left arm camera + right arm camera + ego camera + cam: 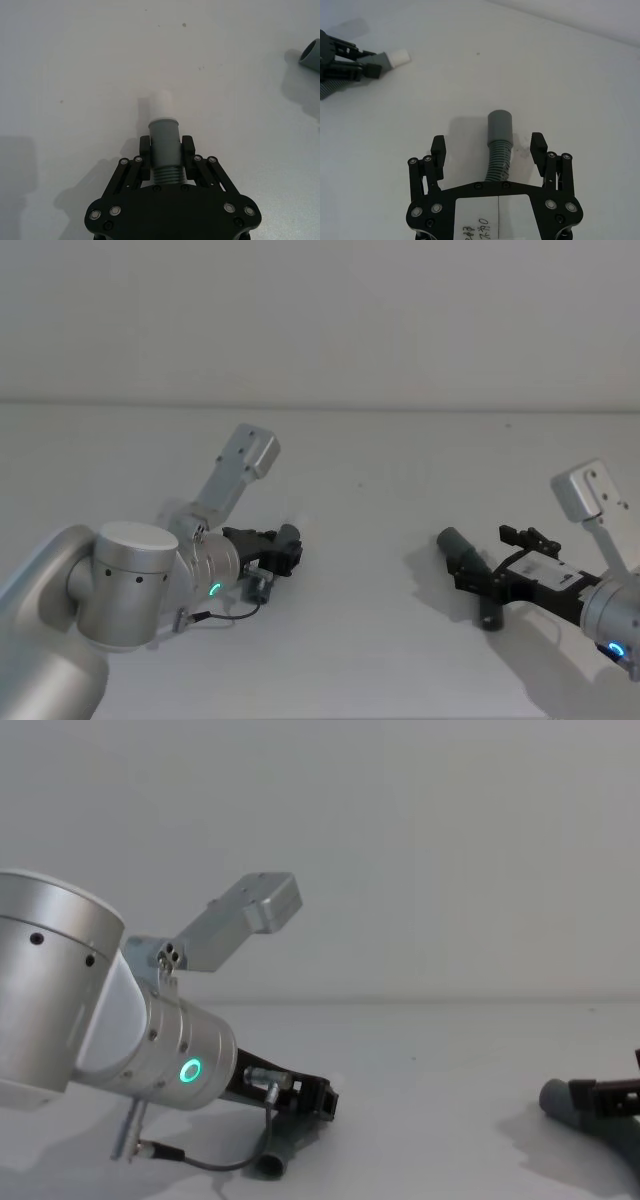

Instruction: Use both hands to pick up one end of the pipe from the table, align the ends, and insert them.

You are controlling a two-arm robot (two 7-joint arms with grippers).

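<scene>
Jaws of left gripper (166, 148) squeeze white-tipped cuff (164, 136), tip sticking out over table (75, 60). Jaws of right gripper (489, 146) wide apart; socket cuff (500, 125) sits between, not touching.

The head view looks forward and down on the table (360, 660); the chest view looks low across it toward the wall (450, 850). Each wrist view sits close behind its own arm's tool (left gripper (166, 145), right gripper (488, 142)) and catches the other's pipe (311, 54) end farther off.
</scene>
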